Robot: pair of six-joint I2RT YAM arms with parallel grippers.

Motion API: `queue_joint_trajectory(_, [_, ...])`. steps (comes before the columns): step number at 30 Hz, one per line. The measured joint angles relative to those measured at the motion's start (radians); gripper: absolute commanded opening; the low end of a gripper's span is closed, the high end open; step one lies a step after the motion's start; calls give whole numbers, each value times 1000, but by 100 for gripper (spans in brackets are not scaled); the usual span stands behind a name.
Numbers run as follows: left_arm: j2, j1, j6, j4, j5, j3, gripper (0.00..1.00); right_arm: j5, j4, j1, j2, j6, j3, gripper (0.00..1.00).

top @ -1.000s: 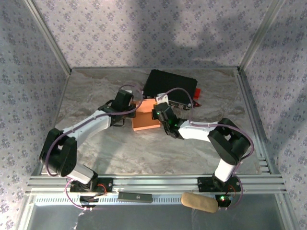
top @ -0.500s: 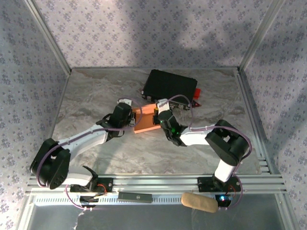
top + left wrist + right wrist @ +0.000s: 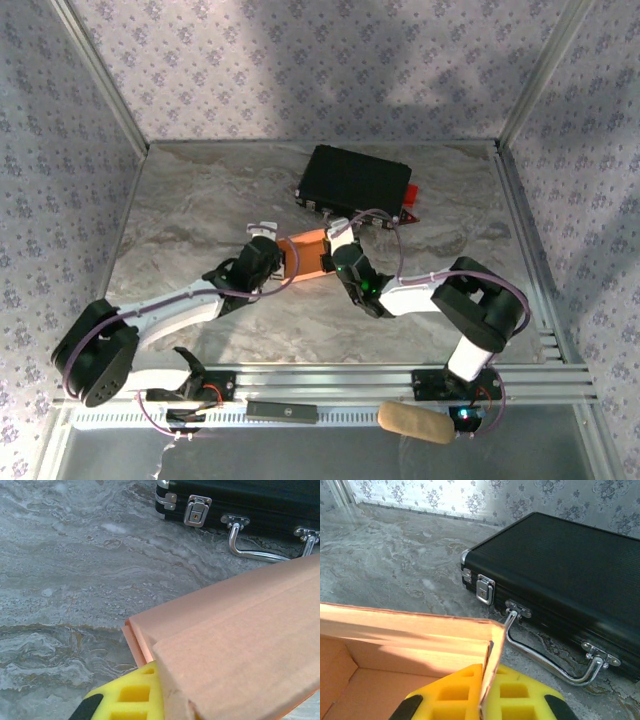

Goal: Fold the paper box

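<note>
Clamping one end of the box (image 3: 305, 252) with the left tool (image 3: 281, 260), jaws together on the cardboard, with one yellow pad (image 3: 127, 700) against its side. Pinching an upright wall of the box with the right tool (image 3: 330, 254), thin edge caught between both pads (image 3: 520, 695), open interior lying left of them. Holding the box between the two tools, above the bench (image 3: 200, 200). Facing the black case (image 3: 355, 180) just ahead of both tools, latches and handle toward them.

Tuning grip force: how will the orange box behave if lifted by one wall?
Probably light and bendy: the box wall pinched by the right gripper looks thin. It is open-topped with creased panels, so it may twist or crush rather than stay rigid.
</note>
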Motion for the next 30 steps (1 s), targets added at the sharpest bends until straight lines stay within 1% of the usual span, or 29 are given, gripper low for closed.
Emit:
queue_joint_trajectory(5, [0, -40, -23, 19, -43, -21, 6, 0, 7, 4, -7, -1, -21, 4])
queue_joint_trajectory(8, [0, -60, -32, 22, -64, -28, 6, 1, 6, 10, -21, 0, -42, 8])
queue_joint_trajectory(13, [0, -82, -39, 20, -83, -31, 6, 1, -20, 29, -48, 1, -63, 24])
queue_joint_trajectory(18, [0, -100, -47, 8, -105, -31, 6, 13, -115, 65, -102, 15, -64, 39])
queue_joint_trajectory(21, [1, -109, -55, 6, -114, -31, 6, 15, -168, 85, -131, 51, -64, 46])
queue_joint_trajectory(24, [1, -114, -61, 5, -116, -31, 5, 16, -206, 105, -153, 94, -66, 54])
queue_joint_trajectory(30, [3, -117, -71, 3, -130, -31, 5, 38, -333, 178, -239, 216, -66, 58])
